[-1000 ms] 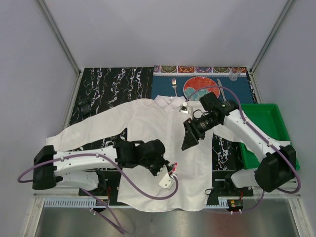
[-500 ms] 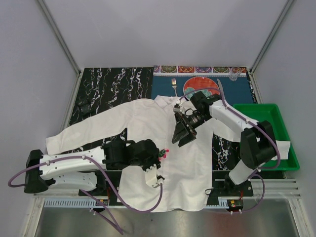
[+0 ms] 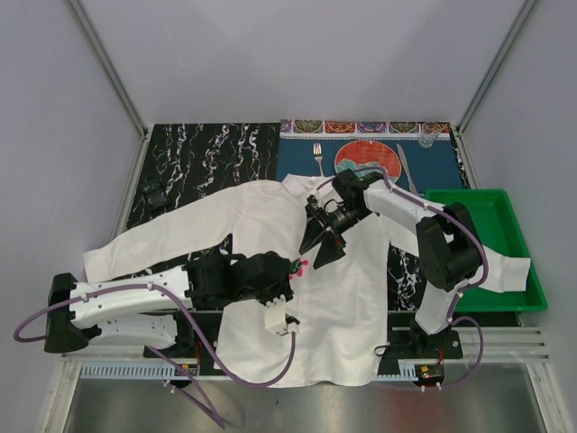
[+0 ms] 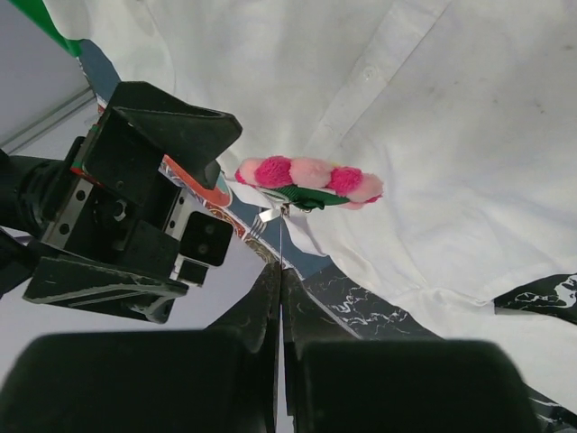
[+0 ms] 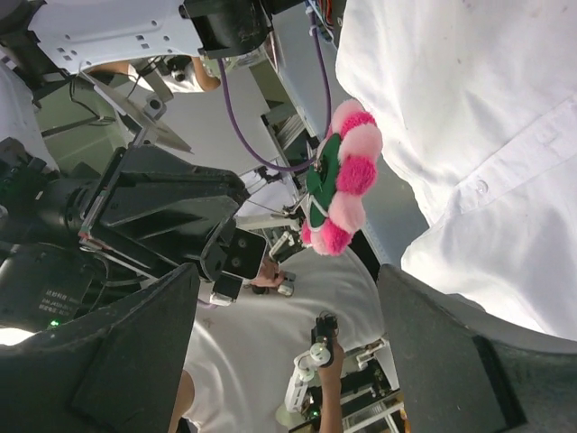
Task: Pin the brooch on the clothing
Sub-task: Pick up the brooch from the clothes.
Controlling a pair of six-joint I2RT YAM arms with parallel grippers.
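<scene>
The left tool (image 4: 280,281) was shut tight, its two black fingers pressed together on the thin metal pin wire under the brooch (image 4: 309,181), a small flower of pink and red pompom petals with a green backing, held up above the white shirt (image 4: 451,117). Facing it at close range, the right tool (image 5: 288,298) stood wide open and held nothing, with the brooch hanging just ahead of the gap between its jaws. From overhead, both tools met over the shirt's chest, near the button placket, with the shirt spread flat across the black marbled worktop (image 3: 180,162). Whether the brooch touched the fabric could not be told. The main risk looked to be the grip itself: so little wire was pinched that any nudge from the right tool might have swivelled the flower or pulled it free, dropping it onto the cloth. If the right tool closed on the soft petals rather than the backing or clasp, it could have squashed them and got no firm hold. The two tools were near enough that a small misjudged approach might have made them collide. The thin fabric could also have bunched or lifted with the pin instead of being pierced.
</scene>
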